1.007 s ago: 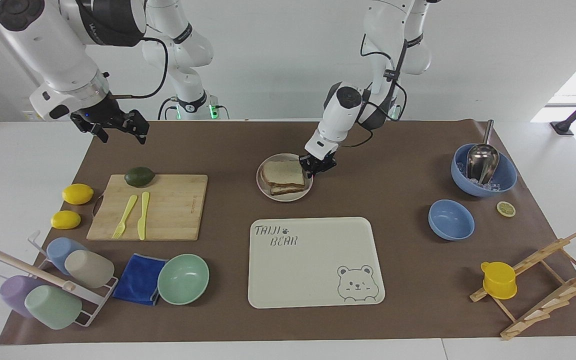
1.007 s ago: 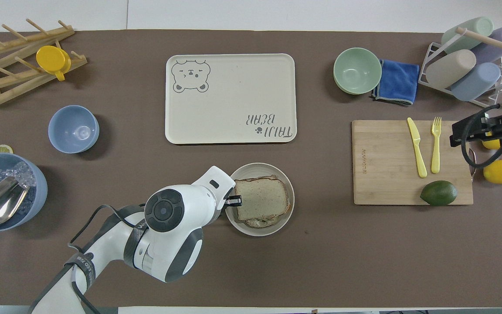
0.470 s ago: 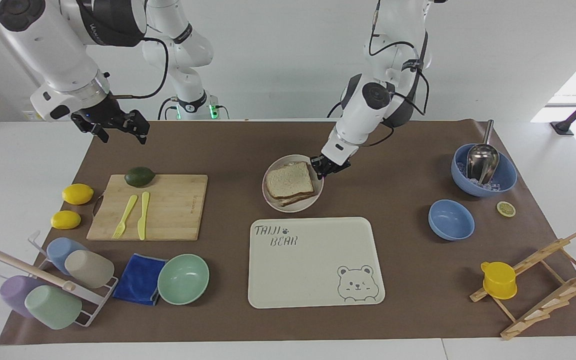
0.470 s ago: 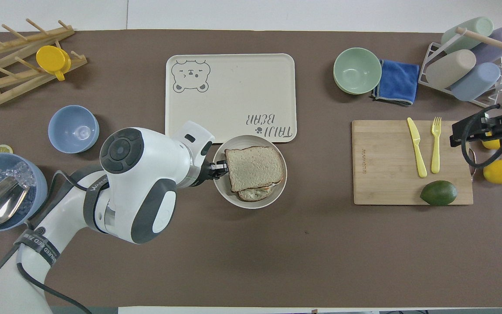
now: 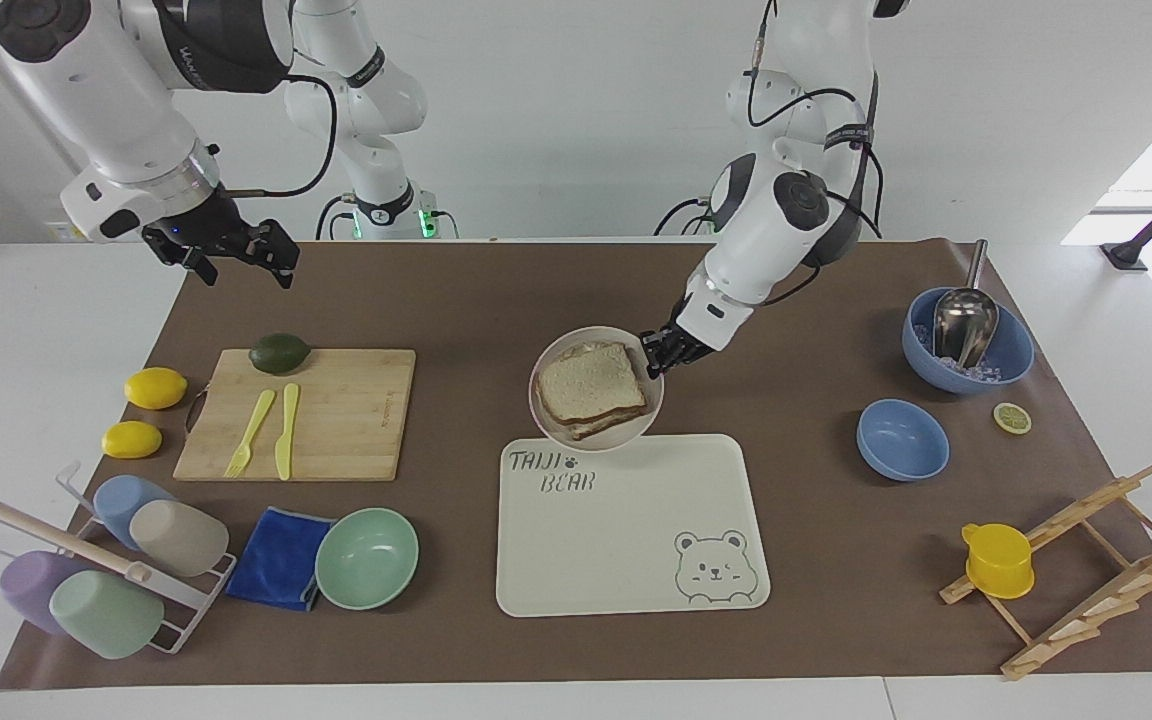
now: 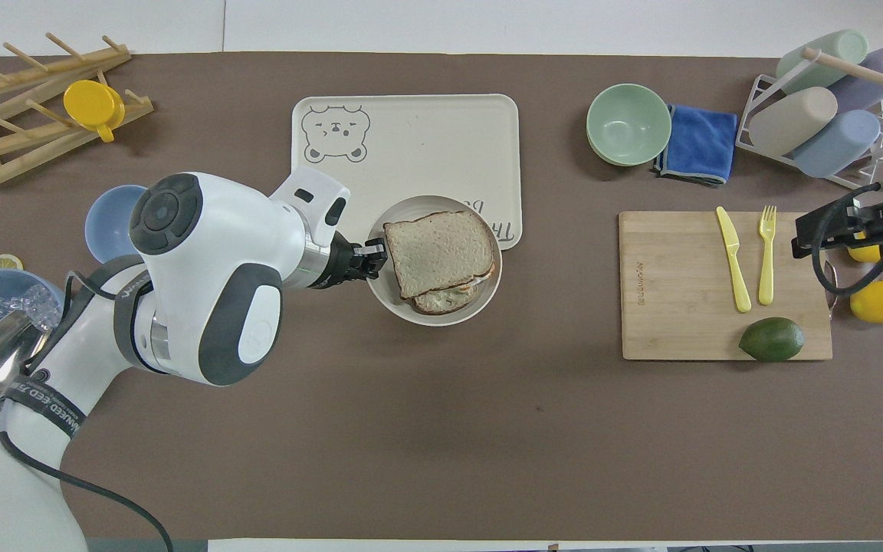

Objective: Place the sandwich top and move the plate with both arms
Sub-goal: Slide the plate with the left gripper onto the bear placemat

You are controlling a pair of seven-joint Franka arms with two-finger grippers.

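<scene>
The sandwich top [image 5: 593, 383] [image 6: 439, 251] lies on a lower slice in the round beige plate [image 5: 548, 396] [image 6: 399, 303]. My left gripper [image 5: 658, 355] [image 6: 372, 257] is shut on the plate's rim at the side toward the left arm's end of the table. The plate hangs in the air over the edge of the cream bear tray [image 5: 636, 540] [image 6: 411, 146] nearest the robots. My right gripper [image 5: 236, 262] [image 6: 840, 230] waits, open, above the mat near the cutting board's corner at the right arm's end.
A wooden cutting board [image 5: 336, 440] bears a yellow knife, a fork and an avocado [image 5: 279, 352]. A mint bowl [image 5: 367, 557], a blue cloth and a cup rack stand farther from the robots. Two blue bowls [image 5: 902, 438], a lemon slice and a wooden rack stand at the left arm's end.
My left gripper has lifted the plate with the sandwich off the mat and carried it away from the robots, over the tray's near edge. The right arm has not moved.
</scene>
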